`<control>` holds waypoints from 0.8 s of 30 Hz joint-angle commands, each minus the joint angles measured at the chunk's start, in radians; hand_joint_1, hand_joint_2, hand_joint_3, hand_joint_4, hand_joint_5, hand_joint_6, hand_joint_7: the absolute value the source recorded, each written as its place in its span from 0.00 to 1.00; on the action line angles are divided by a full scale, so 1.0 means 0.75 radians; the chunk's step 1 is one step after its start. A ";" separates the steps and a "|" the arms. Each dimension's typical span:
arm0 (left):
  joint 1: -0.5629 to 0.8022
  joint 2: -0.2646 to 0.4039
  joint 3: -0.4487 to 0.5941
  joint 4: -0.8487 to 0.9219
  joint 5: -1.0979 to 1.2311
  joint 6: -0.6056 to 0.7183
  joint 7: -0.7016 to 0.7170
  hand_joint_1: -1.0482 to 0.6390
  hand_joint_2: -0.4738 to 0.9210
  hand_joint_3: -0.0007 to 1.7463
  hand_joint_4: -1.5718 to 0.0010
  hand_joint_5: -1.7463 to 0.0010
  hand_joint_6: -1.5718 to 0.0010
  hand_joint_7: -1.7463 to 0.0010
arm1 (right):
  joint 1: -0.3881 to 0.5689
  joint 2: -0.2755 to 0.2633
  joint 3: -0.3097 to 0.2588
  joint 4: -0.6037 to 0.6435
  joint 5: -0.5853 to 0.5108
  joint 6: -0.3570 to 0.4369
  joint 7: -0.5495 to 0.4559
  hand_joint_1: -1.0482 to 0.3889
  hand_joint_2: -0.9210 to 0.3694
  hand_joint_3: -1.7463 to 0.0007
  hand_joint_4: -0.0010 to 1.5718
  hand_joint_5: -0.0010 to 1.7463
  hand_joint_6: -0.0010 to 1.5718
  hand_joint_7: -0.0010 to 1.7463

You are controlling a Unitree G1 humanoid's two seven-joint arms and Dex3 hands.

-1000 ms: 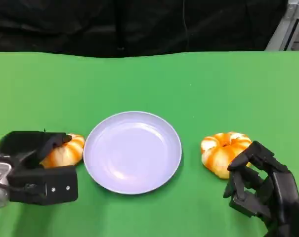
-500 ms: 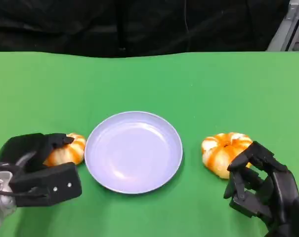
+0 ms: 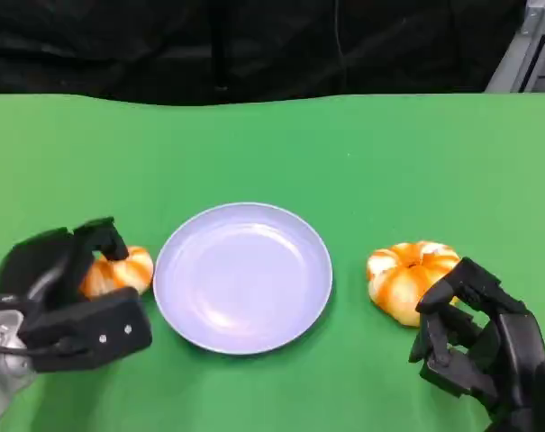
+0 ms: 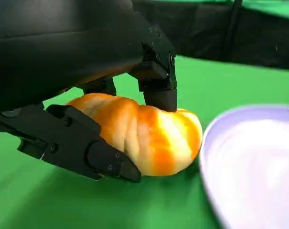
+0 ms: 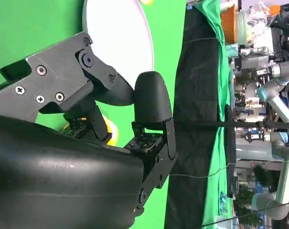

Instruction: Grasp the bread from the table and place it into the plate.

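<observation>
At the table's left side, black fingers (image 4: 156, 90) of the left hand (image 3: 69, 301) were seen closed around a bread (image 4: 144, 136): in the left wrist view one finger was pressed onto its top and another was laid along its near flank, the loaf being clamped between them. The bread was an orange-and-white striped bun, seen resting on the green table (image 3: 272, 144), not lifted as far as could be told. In the head view the same bread (image 3: 119, 270) was partly covered by the hand and was placed just beside the left rim of the plate (image 3: 243, 274), apart from it by a thin strip of green. The plate was pale lilac, round, and set at the table's middle; its rim (image 4: 206, 162) was also caught in the left wrist view, near the bun.

On the right side, the fingers of the right hand (image 3: 475, 337) were curled inward with nothing gripped between them. A second bread (image 3: 407, 274) was found just ahead of those fingers, close to them; contact could not be confirmed. A sliver of yellow was picked up behind the fingers in the right wrist view, too hidden to be judged. This second bun was well apart from the plate's right rim. Black drape (image 3: 254, 45) was hung behind the table's far edge.
</observation>
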 commanded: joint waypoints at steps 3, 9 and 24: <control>-0.010 0.053 0.051 -0.123 -0.037 -0.009 -0.024 0.63 0.99 0.21 0.56 0.00 0.61 0.09 | 0.005 -0.027 -0.015 -0.011 0.008 0.005 0.003 0.63 0.24 0.35 0.52 1.00 0.38 0.93; 0.013 0.064 0.078 -0.231 -0.048 -0.044 -0.056 0.65 0.96 0.22 0.55 0.00 0.57 0.12 | 0.006 -0.023 -0.014 -0.007 0.001 0.001 -0.009 0.64 0.24 0.35 0.53 1.00 0.39 0.94; -0.019 -0.073 0.012 -0.412 -0.026 -0.102 -0.196 0.62 0.99 0.23 0.58 0.00 0.56 0.14 | 0.006 -0.007 -0.001 0.001 0.003 -0.039 -0.007 0.62 0.25 0.34 0.52 1.00 0.39 0.94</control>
